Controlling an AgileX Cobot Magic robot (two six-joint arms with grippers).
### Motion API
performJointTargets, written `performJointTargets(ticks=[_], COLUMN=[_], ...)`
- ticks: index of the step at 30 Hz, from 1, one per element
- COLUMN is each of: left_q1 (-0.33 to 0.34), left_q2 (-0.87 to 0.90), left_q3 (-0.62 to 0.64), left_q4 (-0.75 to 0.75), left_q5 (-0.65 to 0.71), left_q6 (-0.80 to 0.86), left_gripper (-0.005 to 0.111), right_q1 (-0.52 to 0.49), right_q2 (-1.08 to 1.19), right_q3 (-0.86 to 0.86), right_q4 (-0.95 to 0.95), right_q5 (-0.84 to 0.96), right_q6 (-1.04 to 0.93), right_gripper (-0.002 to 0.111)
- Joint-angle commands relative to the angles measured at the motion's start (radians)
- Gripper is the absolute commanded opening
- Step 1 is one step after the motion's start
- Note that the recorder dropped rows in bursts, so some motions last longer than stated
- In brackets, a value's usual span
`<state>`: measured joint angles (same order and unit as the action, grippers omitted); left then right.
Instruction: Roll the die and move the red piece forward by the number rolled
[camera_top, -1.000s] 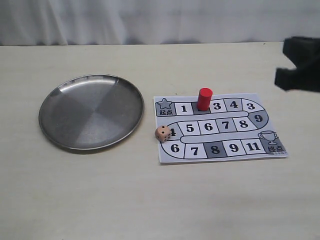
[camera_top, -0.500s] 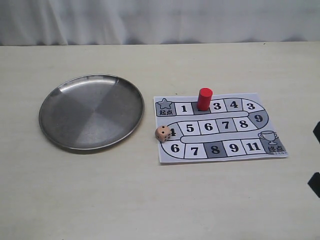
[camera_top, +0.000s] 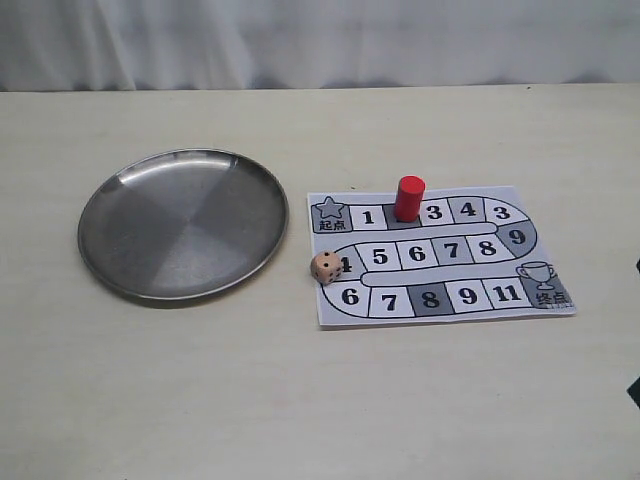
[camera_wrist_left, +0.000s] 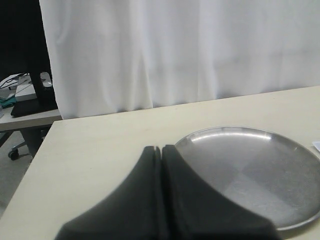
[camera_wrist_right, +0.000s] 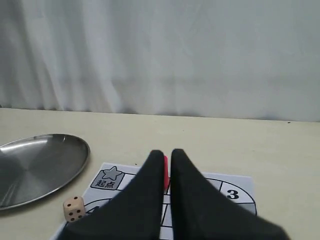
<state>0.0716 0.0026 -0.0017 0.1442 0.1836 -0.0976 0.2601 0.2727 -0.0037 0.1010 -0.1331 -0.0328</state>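
A round, shallow metal plate (camera_top: 183, 225) lies on a pale table (camera_top: 300, 400), with a white curtain (camera_top: 300, 40) hanging behind the table's far edge. Just beside the plate, on its right in the exterior view, lies a flat paper game board (camera_top: 417, 253), printed with a winding track of numbered squares that runs from a star to a trophy.

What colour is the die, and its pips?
The die is pale tan with black pips; the exterior view shows it best.
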Motion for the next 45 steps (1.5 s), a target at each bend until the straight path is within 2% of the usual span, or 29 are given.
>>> performJointTargets(ticks=[1,9,16,22,27,45], left_q1=[0.003,0.003,0.003,0.003,0.003,0.003], left_q2=[-0.003,-0.003,-0.003,-0.003,-0.003,-0.003], left_q3=[0.002,0.002,0.002,0.002,0.002,0.002], left_q4=[0.0,0.0,0.0,0.0,0.0,0.0], left_q5=[-0.01,-0.01,-0.01,-0.01,-0.01,-0.01], left_q6=[-0.001,-0.001,-0.001,-0.001,-0.001,-0.001], left_gripper=[0.0,0.0,0.0,0.0,0.0,0.0], right_q1=[-0.001,-0.012,-0.208,-0.329,-0.339,-0.339], right_q2=[-0.009,-0.013,-0.119,-0.257,-0.273,-0.273], right_q3=[0.004,0.004,0.004,0.004,0.004,0.004], right_q4=[-0.023,-0.023,0.056,0.064,0.064,0.064], right_q5=[0.008,0.006,0.017,0.145,0.24,0.245], right_q6=[0.023,0.023,0.033,-0.043,-0.095,-0.093], right_gripper=[0.004,0.004,0.004,0.004,0.004,0.004])
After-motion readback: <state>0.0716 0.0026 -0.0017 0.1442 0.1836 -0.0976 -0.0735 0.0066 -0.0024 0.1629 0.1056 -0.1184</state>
